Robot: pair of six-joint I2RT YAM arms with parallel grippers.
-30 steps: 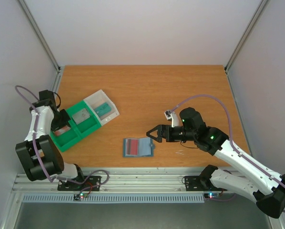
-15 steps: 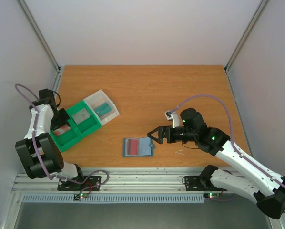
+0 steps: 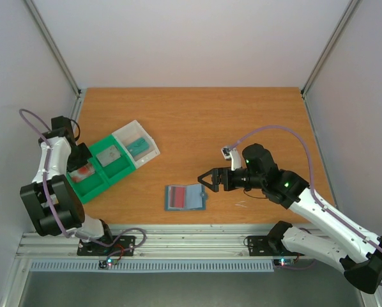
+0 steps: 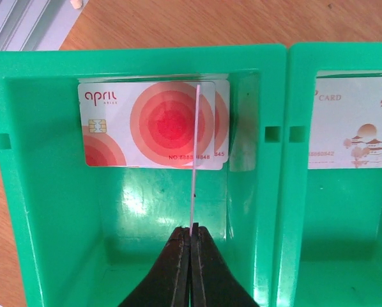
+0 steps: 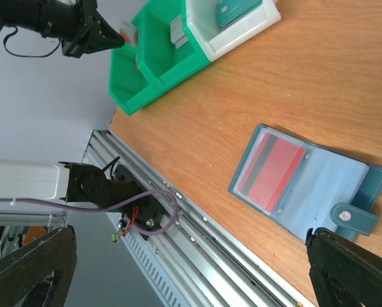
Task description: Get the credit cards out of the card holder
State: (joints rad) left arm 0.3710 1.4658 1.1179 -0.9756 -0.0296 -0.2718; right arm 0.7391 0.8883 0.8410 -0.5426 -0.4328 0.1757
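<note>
Left wrist has barely moved, and red still shows in the tray's end compartment. Right arm and holder haven't budged.

Left gripper (image 4: 191, 231): jaws pinched tight on a held card (image 4: 195, 160), seen edge-on as a thin pale-pink line, hanging over the end compartment of the green tray (image 4: 277, 192). Below it, two red-circle cards (image 4: 146, 121) lie stacked and slightly offset against that compartment's far wall. The next compartment over has a printed card (image 4: 351, 128).

Tray sits near the bench's left edge. Card holder (image 3: 184, 197) lies open flat by the near edge, mid-bench, tab clasp (image 5: 347, 217) pointing toward the right gripper (image 3: 207, 181). That gripper has its jaws spread wide, holds nothing, and hovers just beside the holder on its right.

Progress, my read: well underway, not done. At least four cards are binned and another is about to be dropped. A reddish-pink card (image 5: 271, 173) is still in the holder's pocket, with what looks like a whitish one under it; can't tell whether more are behind.
</note>
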